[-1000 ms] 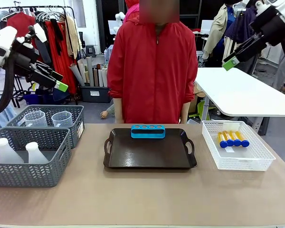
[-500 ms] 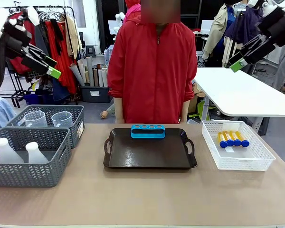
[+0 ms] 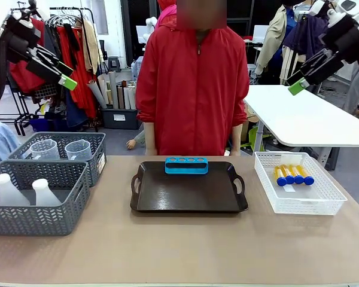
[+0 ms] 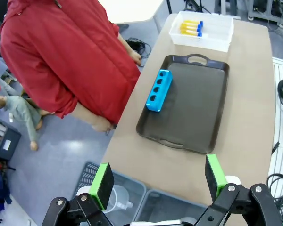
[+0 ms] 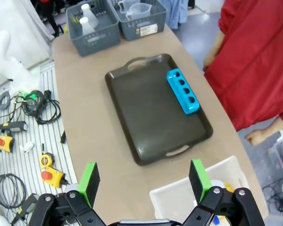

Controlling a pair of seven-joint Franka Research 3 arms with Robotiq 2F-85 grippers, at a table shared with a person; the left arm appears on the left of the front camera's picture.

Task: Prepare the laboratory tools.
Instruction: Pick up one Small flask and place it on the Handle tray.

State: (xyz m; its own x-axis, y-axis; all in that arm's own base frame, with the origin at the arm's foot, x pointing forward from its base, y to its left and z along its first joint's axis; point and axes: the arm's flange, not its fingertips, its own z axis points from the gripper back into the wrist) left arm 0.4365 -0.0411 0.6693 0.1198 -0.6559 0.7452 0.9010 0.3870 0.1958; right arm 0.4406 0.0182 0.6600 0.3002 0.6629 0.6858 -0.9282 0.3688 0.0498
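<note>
Right, left gripper (image 4: 158,178) and right gripper (image 5: 144,180) up high, spread wide; blue-capped tubes (image 3: 293,174) at tray's (image 3: 188,197) three o'clock.

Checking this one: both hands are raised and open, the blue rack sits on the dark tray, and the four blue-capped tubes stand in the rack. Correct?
Not quite. The front view shows the tubes lying in the white basket; the rack is empty. The rest holds.
</note>
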